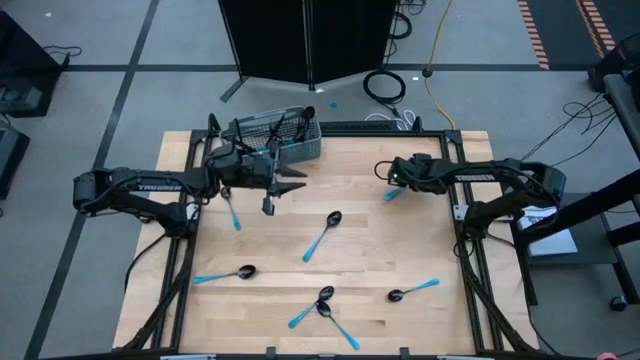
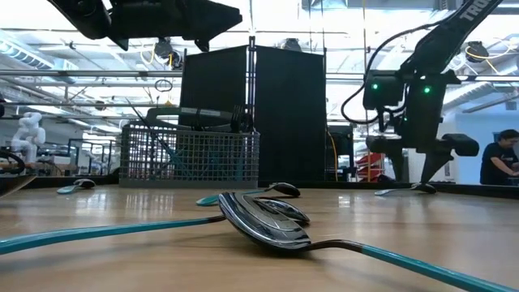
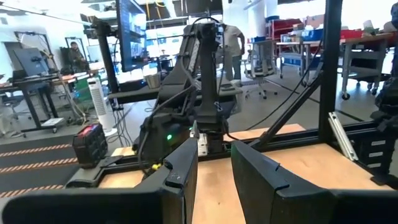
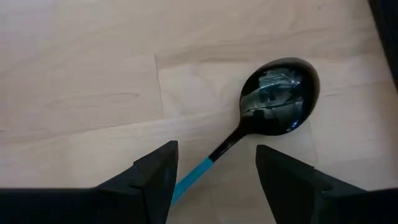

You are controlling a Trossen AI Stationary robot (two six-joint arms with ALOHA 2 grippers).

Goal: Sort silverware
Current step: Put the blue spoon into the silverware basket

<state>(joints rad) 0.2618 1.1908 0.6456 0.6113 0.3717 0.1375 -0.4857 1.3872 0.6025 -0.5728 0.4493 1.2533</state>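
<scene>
My right gripper (image 4: 217, 152) points steeply down over a spoon (image 4: 280, 96) that lies flat on the wooden table near the far right. It is open, and its fingers stand on either side of the spoon's light-blue handle (image 4: 189, 180) without touching it. The high view shows this gripper (image 1: 393, 180) above that spoon's handle (image 1: 392, 194). My left gripper (image 1: 298, 181) is held level above the table, just in front of the grey wire basket (image 1: 280, 135). It is open, with nothing between its fingers (image 3: 214, 149). More silverware stands in the basket.
Other spoons lie loose on the table: one in the middle (image 1: 325, 235), one at the left (image 1: 225, 275), one at the right (image 1: 415, 290), two crossed near the front (image 1: 325, 305). Another blue-handled piece (image 1: 232, 215) lies under my left arm. A black frame edges the table.
</scene>
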